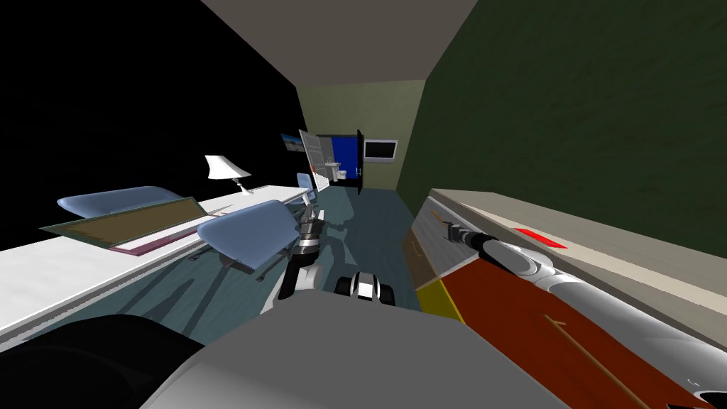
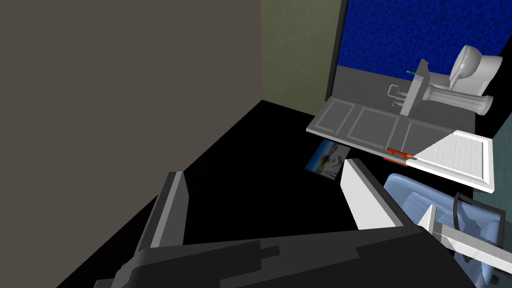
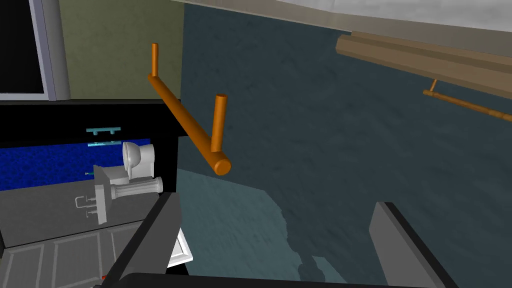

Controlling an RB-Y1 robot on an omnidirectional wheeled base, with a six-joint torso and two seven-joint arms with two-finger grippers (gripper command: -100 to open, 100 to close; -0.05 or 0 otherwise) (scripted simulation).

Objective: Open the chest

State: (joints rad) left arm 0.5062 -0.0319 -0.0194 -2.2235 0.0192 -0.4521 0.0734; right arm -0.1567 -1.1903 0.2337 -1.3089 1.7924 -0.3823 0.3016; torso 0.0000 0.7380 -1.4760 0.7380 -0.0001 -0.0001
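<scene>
One chest (image 1: 511, 326) along green wall (image 1: 568, 106) — teal floor (image 1: 376, 220), desk (image 1: 42, 277) opp.

I see a long white desk (image 1: 42, 273) running up the left of the frame. A white lamp (image 1: 226, 169) stands toward its upper end, and a flat brown panel (image 1: 124, 221) lies lower left.

No readable lettering, labels, brands, numbers or signs on any surface, near or far.
</scene>
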